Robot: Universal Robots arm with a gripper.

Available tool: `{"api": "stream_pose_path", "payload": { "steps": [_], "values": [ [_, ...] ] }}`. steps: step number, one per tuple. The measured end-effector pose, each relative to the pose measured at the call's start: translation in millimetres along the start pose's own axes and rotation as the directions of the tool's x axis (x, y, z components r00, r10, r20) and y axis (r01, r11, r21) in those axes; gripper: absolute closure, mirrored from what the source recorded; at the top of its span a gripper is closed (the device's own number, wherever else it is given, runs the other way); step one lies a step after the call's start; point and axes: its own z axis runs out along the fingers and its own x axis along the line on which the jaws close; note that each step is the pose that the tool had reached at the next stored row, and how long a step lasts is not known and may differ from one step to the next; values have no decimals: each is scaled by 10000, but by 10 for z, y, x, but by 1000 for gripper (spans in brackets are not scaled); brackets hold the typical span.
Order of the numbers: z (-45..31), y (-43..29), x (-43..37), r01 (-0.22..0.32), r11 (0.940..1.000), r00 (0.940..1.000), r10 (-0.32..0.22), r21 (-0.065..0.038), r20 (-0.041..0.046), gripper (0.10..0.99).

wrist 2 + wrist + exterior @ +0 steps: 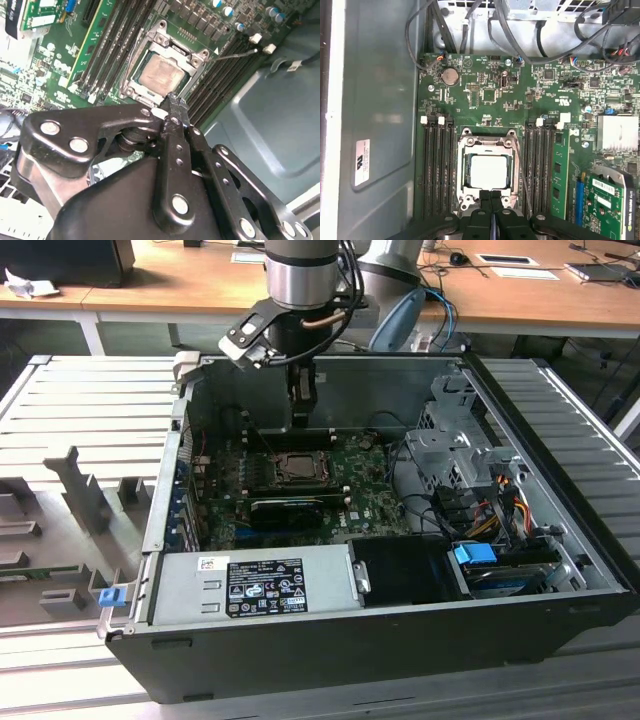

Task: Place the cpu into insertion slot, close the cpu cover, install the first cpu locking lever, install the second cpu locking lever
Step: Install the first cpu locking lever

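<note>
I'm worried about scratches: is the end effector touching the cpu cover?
Cannot tell. In the first wrist view the end effector overlaps the edge of the cpu cover, hiding any contact or gap.

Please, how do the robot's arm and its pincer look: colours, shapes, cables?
The arm is a silvery-grey metal cylinder; black cables loop beside it. The pincer is glossy black, made of flat linked bars with round silver rivets, ending in two narrow fingers.

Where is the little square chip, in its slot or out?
In. The cpu lies flat in the insertion slot, framed by the cpu cover. The gripper is shut and not holding it.
</note>
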Motion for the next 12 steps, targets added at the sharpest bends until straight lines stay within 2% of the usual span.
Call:
{"api": "stream_pose_path", "payload": {
  "steps": [3,6,9,12],
  "values": [
    [-1,-1,0,616,9981,9981,-616,0,-4,980],
    [-1,0,0,1282,9918,9918,-1282,1,5,980],
    [1,0,0,1841,9829,9829,-1841,-3,-8,980],
    [3,-1,0,2370,9715,9715,-2370,-6,-20,980]
  ]
}}
